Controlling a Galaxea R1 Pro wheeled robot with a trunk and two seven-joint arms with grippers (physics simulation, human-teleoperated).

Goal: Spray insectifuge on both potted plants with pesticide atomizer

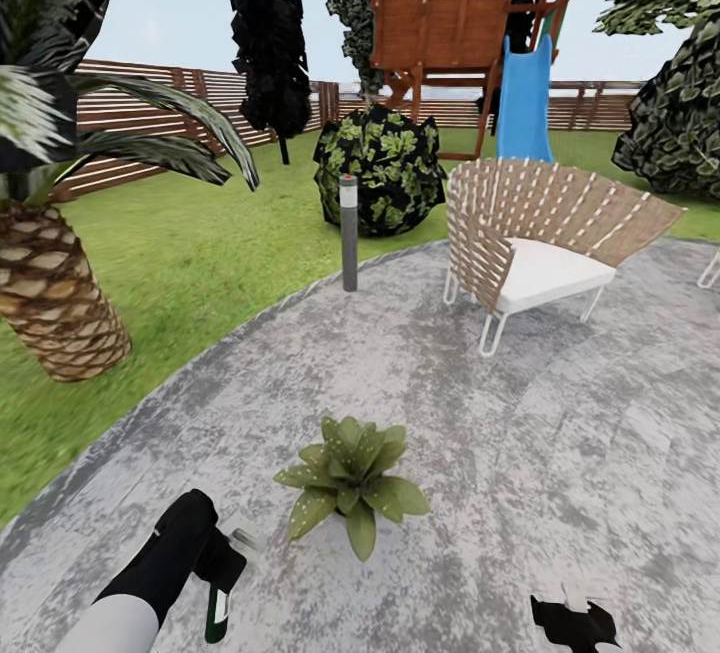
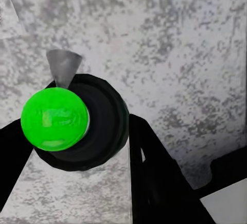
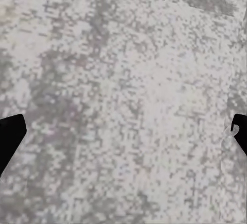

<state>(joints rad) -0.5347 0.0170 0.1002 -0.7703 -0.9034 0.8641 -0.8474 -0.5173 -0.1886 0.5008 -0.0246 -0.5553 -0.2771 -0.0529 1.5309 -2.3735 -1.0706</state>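
One potted plant [image 1: 350, 484], a low rosette of pointed green leaves, stands on the round grey patio [image 1: 560, 453] in the head view, just ahead of me. My left gripper [image 1: 216, 573] hovers low to the plant's left and is shut on the pesticide atomizer [image 1: 217, 615], a slim dark bottle with a white label. In the left wrist view the atomizer [image 2: 77, 126] shows its bright green top and a grey nozzle between the black fingers [image 2: 154, 177]. My right gripper [image 1: 574, 623] hangs open over bare paving at the lower right, its fingertips [image 3: 10, 136] spread wide apart.
A woven lounge chair [image 1: 540, 233] with a white cushion stands at the back right. A grey bollard lamp [image 1: 349, 233] stands at the patio's edge, a leafy bush [image 1: 380, 168] behind it. A palm trunk [image 1: 50, 293] rises on the lawn at left. A slatted fence and a play tower with a blue slide [image 1: 524, 98] stand beyond.
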